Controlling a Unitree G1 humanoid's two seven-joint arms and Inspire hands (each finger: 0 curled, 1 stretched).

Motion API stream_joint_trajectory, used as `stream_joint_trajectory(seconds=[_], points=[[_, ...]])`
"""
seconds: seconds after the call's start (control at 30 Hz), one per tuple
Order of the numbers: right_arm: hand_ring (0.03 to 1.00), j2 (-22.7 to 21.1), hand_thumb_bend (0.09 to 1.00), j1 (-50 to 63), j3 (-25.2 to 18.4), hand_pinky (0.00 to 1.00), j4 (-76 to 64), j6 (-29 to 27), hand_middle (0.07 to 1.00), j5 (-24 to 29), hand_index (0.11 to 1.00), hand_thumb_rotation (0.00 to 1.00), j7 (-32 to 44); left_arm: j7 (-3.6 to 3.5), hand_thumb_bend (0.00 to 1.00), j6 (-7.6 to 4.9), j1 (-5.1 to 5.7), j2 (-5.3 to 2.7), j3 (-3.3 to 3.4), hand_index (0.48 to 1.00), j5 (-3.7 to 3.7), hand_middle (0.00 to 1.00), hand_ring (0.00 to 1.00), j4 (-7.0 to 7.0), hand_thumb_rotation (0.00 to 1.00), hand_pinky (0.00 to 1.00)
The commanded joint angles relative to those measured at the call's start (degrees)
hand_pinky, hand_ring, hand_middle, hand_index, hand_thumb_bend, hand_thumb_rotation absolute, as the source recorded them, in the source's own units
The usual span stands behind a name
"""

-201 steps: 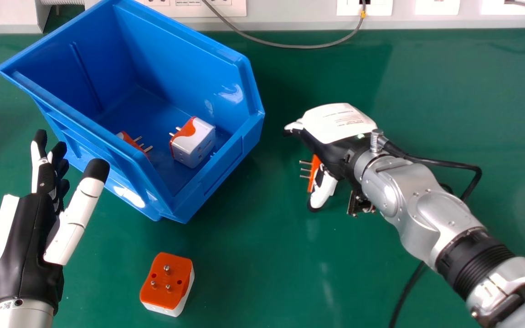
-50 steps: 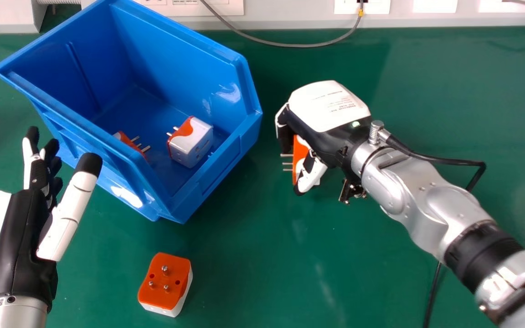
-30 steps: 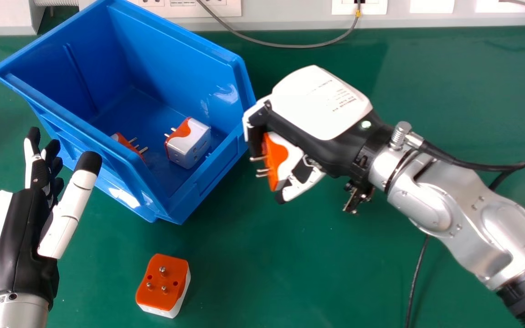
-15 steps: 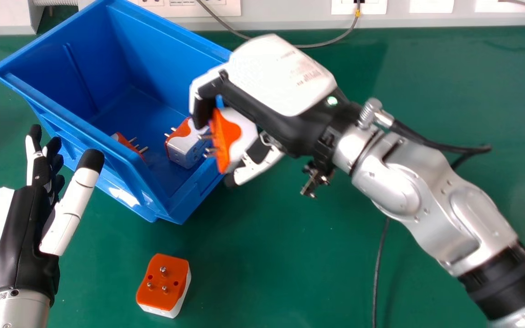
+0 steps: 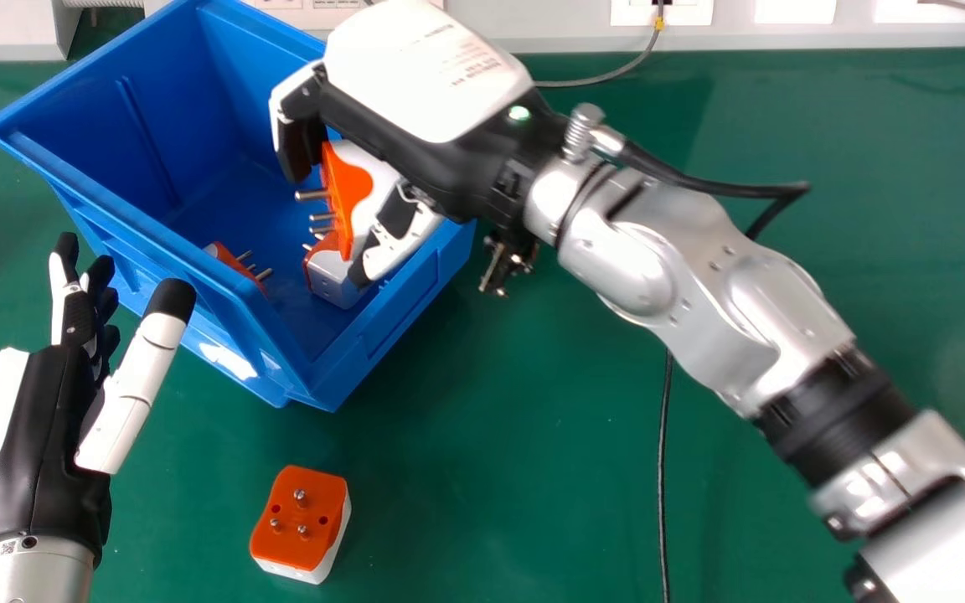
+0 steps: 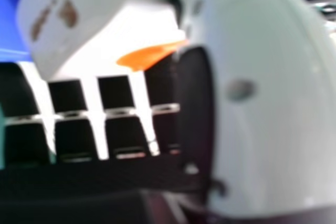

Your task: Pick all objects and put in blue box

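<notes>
Fingers curled, right hand gripping orange-and-white plug adapter against thumb

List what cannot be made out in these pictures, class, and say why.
- Blue box, head view: far-right wall partly behind the right hand.
- Leftmost adapter, head view: partly behind the box's near wall.
- Other boxed adapter, head view: partly behind the held adapter.
- Left forearm, head view: cut off by the bottom edge.

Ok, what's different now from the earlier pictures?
The right robot hand took hold of a plug adapter and carried it left, over the blue box. The left robot hand, the box, the two adapters inside and the single adapter on the green table stayed put.
</notes>
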Motion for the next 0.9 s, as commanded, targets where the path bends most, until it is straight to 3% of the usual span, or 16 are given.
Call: stream_joint_trajectory(seconds=[0.0, 0.4, 0.7, 0.87], points=[[0.430, 1.98, 0.494, -5.53, 0.87, 0.33, 3.52, 0.03, 0.507, -1.35, 0.522, 0.00, -3.71, 0.39, 0.80, -0.86, 0.32, -0.18, -0.15, 1.000, -0.11, 1.00, 1.00, -1.65, 0.82, 1.00], [0.425, 10.72, 0.496, -18.31, 4.84, 0.34, 28.23, -0.33, 0.511, -2.33, 0.509, 0.00, -13.48, 0.67, 0.80, -1.14, 1.16, -0.48, -0.59, 1.000, 0.04, 1.00, 1.00, -2.37, 0.82, 1.00], [0.419, 14.49, 0.496, -21.59, 6.32, 0.34, 37.43, -0.50, 0.508, -1.72, 0.512, 0.00, -17.51, 1.65, 0.81, -0.59, 1.92, -1.02, -1.91, 1.000, 1.10, 1.00, 1.00, -3.88, 0.82, 1.00], [0.421, 15.67, 0.496, -22.22, 6.87, 0.34, 40.60, -0.43, 0.507, -2.04, 0.515, 0.00, -18.40, 1.73, 0.82, -0.84, 2.00, -1.12, -2.17, 1.000, 0.90, 1.00, 1.00, -3.85, 0.82, 1.00]])
